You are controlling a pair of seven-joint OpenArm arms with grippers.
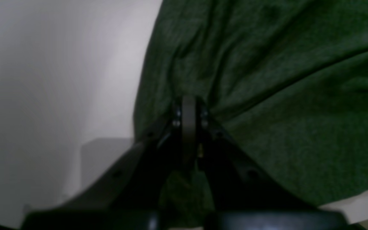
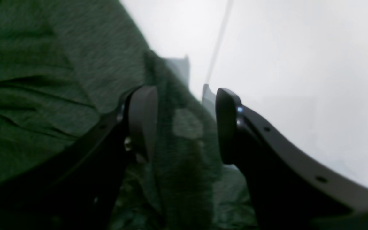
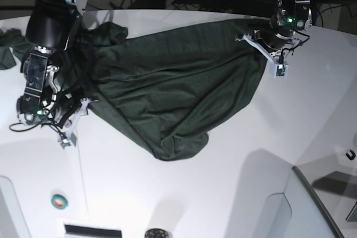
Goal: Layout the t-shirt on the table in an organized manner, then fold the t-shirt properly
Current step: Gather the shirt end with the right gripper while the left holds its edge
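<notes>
The big green t-shirt (image 3: 167, 93) lies on the white worktop (image 3: 223, 193), up toward the far edge and spread across the middle. It is not flat yet. It has lots of wrinkles, and its near part hangs down into a rounded, bunched lump that points toward the near edge. The left end effector (image 1: 188, 118) is squeezed tight on the cloth; in the left wrist view its two pads are pressed together with green fabric pinched between them. In the base view that arm sits near the far right corner of the worktop, and it holds one end of the shirt there so the end cannot slide away. The right end effector (image 2: 184, 124) is over by the left edge of the worktop, at the other end of the shirt. Its jaws stand apart, and a fold of green cloth sits in the gap between them without being squeezed. So it is not holding the shirt right now. I think one arm holds its end so the shirt can be pulled long and smooth, and the other arm is at the edge of the cloth, either to take a grip or having let go; I cannot tell which. The laying-out step looks only partly done, since the lump near the middle needs to be spread before any folding.
</notes>
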